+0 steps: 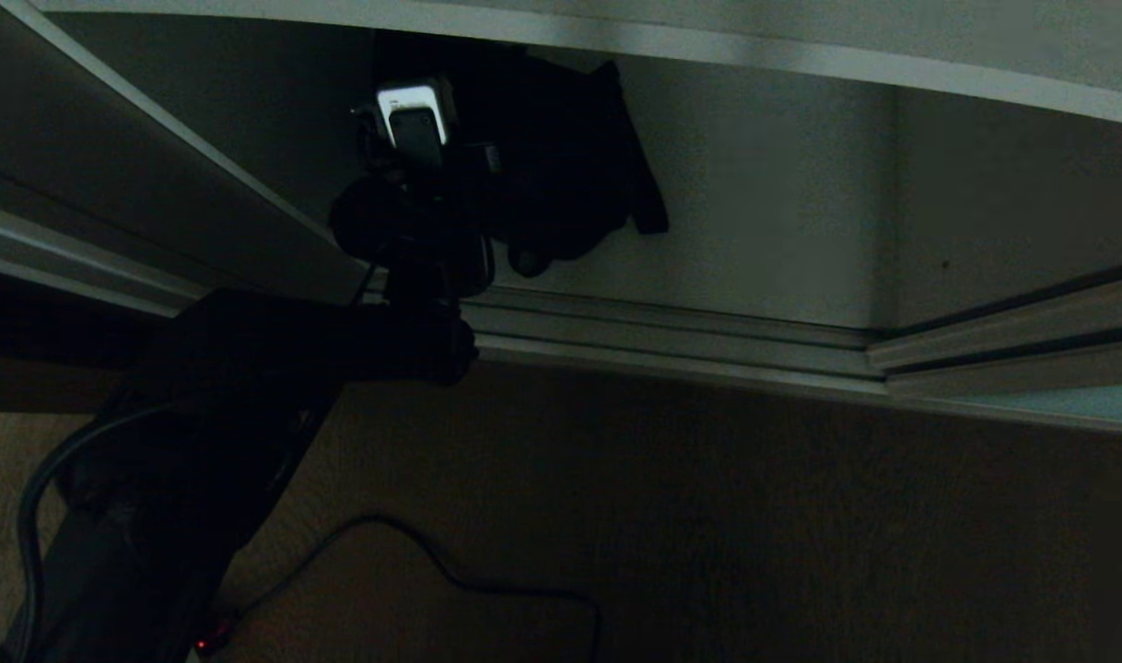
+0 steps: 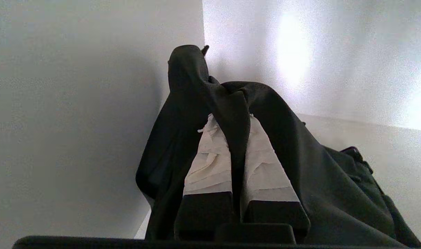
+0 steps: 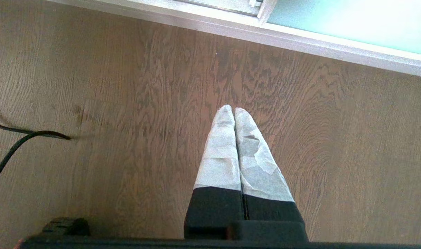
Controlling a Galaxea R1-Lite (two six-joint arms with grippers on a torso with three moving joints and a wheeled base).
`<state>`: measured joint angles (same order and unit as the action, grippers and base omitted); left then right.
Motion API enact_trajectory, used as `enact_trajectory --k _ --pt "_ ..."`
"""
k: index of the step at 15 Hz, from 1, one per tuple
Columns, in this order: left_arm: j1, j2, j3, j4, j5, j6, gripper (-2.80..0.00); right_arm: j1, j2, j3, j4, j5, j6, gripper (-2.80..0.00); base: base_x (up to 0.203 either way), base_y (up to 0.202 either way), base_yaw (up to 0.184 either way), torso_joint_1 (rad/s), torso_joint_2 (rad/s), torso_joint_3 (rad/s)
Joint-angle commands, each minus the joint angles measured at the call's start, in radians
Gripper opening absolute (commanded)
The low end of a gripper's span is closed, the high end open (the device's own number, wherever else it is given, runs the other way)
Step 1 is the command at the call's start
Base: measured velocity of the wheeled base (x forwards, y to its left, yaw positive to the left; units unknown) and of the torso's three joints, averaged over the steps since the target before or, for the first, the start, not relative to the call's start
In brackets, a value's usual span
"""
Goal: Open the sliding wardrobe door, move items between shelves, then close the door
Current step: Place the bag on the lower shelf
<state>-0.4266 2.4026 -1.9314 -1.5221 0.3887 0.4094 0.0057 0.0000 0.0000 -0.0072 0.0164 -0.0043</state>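
While the wardrobe stands open, left tool (image 2: 236, 138) is clamped on a black fabric item (image 2: 300, 166) over the shelf (image 2: 397, 155), right tool (image 3: 234, 114) together, idle above floor; door closing remains.

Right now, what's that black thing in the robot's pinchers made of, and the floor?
Black item: soft matte cloth, it seems; it folds and drapes over the left gripper. Floor: looks like brown wood, with wavy grain lines; maybe laminate.

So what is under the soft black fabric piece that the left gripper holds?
Under the soft black fabric piece, clamped by the left gripper, a pale grey-white shelf board shows. The draped cloth covers whatever lies directly beneath.
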Motion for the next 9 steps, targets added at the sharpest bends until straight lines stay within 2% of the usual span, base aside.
enact_trajectory --k 1,2,3,9 --pt "0.0 0.006 0.0 -0.008 0.004 0.008 -2.8 0.0 -0.004 0.0 0.0 0.0 0.0 -2.8 0.0 0.0 0.0 0.0 0.0 0.0" --pt "-0.001 0.009 0.0 -0.008 0.006 0.011 -2.8 0.0 -0.005 0.0 0.0 0.0 0.0 -2.8 0.0 0.0 0.0 0.0 0.0 0.0" --pt "-0.001 0.007 0.0 -0.008 0.007 0.011 0.0 0.0 -0.005 0.0 0.0 0.0 0.0 -2.8 0.0 0.0 0.0 0.0 0.0 0.0" --pt "-0.012 -0.02 0.0 0.028 -0.001 0.011 0.0 0.0 -0.005 0.0 0.0 0.0 0.0 -2.8 0.0 0.0 0.0 0.0 0.0 0.0"
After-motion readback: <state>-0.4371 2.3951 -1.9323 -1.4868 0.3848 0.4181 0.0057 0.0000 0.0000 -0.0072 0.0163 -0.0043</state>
